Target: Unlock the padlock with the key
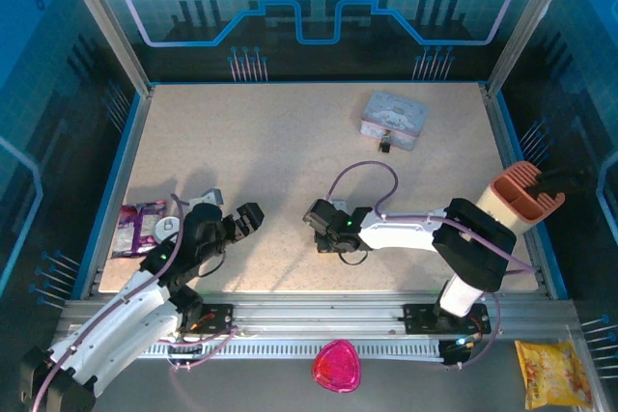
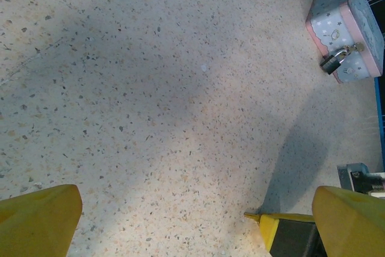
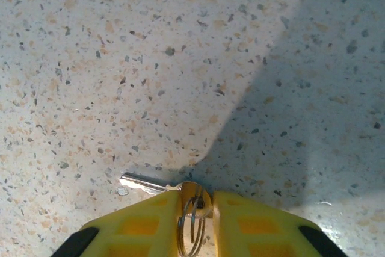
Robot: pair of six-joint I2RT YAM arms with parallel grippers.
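Padlock (image 1: 385, 145), tiny, dark-bodied, silvery-shackled, hanging on pale blue printed tin (image 1: 393, 119) near far right corner of speckled table (image 1: 241, 142), well apart from slim grey metal key (image 3: 141, 182) lying flat toward the near edge, head pinched by right gripper (image 3: 195, 203), likely for lifting; left gripper (image 1: 249, 219) spread wide, idle

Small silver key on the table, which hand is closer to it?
Right. The right hand grips the small silver key by its head; the left hand sits open, apart, farther left.
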